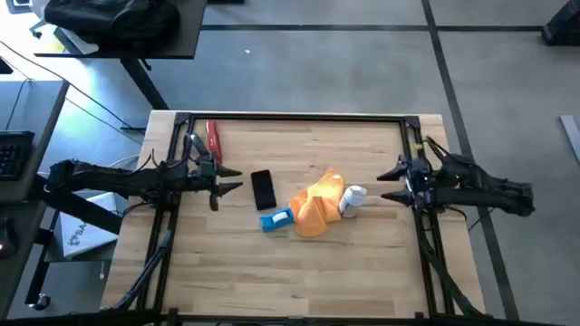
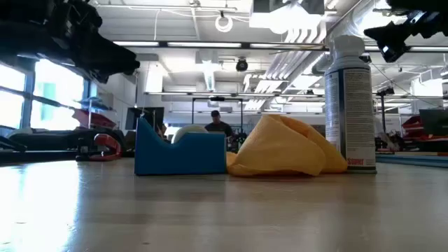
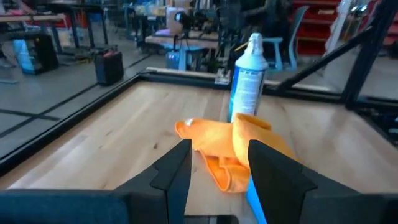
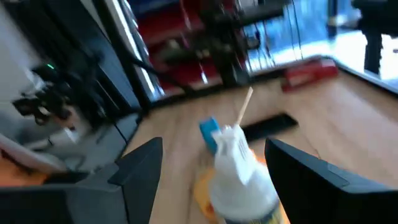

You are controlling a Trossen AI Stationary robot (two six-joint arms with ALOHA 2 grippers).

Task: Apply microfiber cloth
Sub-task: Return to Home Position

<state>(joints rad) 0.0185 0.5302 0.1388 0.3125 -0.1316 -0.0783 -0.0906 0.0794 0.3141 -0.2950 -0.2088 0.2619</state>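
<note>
Even light from overhead, hard backlight at table height.

Seen from above, the wooden table [image 1: 362, 263] is evenly lit. In the low view, glare is thrown by ceiling lamps [image 2: 301, 21] and a window [image 2: 42, 98]. The left arm [image 2: 84, 42] and right arm [image 2: 409, 28] are reduced to silhouettes, and a thin shadow is cast under the microfiber cloth [image 2: 283, 147]. The right wrist view is smeared by blur.

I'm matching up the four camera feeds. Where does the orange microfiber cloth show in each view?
High view: the microfiber cloth lies mid-table, between the blue block and the white spray bottle.
Low view: mid-picture, again between block and bottle.
Left wrist view: it lies in front of the bottle.
Right wrist view: only orange edges show from behind the bottle.
Shared landmark: the white spray bottle, right beside the cloth in every view.
</note>
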